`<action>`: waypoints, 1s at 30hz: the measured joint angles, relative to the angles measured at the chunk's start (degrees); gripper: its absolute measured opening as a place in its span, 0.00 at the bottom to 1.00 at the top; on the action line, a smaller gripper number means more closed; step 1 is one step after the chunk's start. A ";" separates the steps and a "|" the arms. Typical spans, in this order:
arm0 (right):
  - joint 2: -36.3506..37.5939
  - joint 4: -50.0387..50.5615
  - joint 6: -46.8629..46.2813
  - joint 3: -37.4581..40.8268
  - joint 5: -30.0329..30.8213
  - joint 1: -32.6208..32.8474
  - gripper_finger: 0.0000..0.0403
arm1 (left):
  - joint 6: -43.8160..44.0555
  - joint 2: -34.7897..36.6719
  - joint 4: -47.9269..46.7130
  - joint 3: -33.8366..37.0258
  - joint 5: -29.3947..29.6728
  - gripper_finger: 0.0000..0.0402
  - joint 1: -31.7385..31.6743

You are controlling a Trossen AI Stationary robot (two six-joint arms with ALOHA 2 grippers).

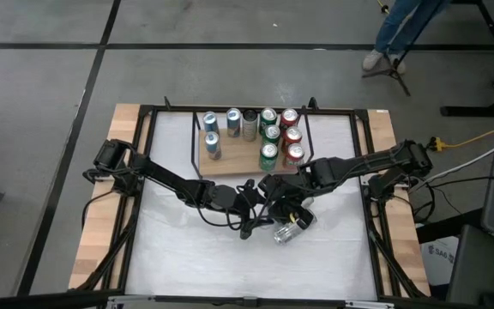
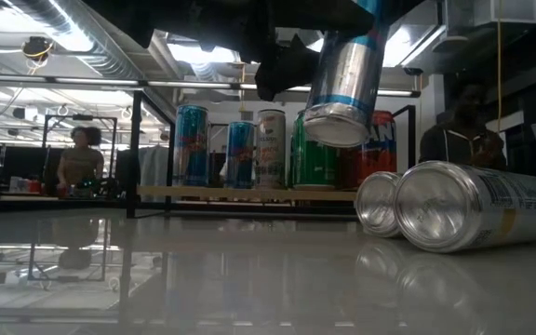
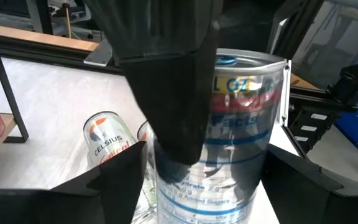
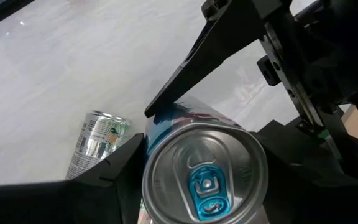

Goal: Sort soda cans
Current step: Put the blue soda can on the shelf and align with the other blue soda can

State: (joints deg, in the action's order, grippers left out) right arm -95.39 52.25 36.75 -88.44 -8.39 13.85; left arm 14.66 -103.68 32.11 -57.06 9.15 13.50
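Observation:
A blue-and-silver soda can (image 2: 347, 70) hangs tilted above the middle of the table, its top with a blue tab (image 4: 205, 186) toward my right wrist. My right gripper (image 4: 201, 165) is shut on it. My left gripper (image 3: 210, 186) comes in nearly level from the table's left and is open; its fingers (image 3: 120, 180) stand on either side of the can's lower body with a narrow gap. Two silver cans (image 2: 473, 207) (image 2: 378, 203) lie on their sides on the table below. Blue, silver, green and red cans (image 1: 268, 133) stand upright on a wooden board (image 1: 230, 163) at the far middle. My right gripper pinches the can's side walls (image 4: 151, 146) between its two fingers, near the top end. The fingers come from above, slanting steeply down, and lie along the can. The can is lifted clear of the table, tilted, with its bottom end (image 2: 338, 126) lowest.
A black metal frame (image 1: 144, 154) runs round the white table top. The lying cans (image 1: 286, 230) sit right under the grippers, toward the near right. A person (image 2: 80, 158) sits in the room beyond the table; another person's legs (image 1: 397, 34) show past the far edge.

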 joint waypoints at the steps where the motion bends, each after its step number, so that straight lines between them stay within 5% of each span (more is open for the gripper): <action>1: 0.00 0.00 0.00 0.00 -0.06 0.00 0.58 | 0.00 0.00 -0.12 0.00 -0.02 0.73 0.00; 8: 0.00 0.04 -0.24 0.00 -0.10 0.00 0.58 | 3.79 0.53 -4.83 0.00 -0.13 0.85 -0.08; 18: 0.00 -0.70 -0.55 0.04 2.52 0.02 0.58 | 10.92 6.97 -23.01 0.00 -1.18 0.86 -0.77; 30: 0.00 -7.06 -5.58 0.04 3.85 -4.60 0.59 | 20.40 19.82 -55.02 0.02 -0.74 0.86 -0.80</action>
State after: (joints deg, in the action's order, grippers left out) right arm -95.39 45.18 31.17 -88.40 -4.53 9.25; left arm 35.05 -83.86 -22.91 -57.04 8.41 12.69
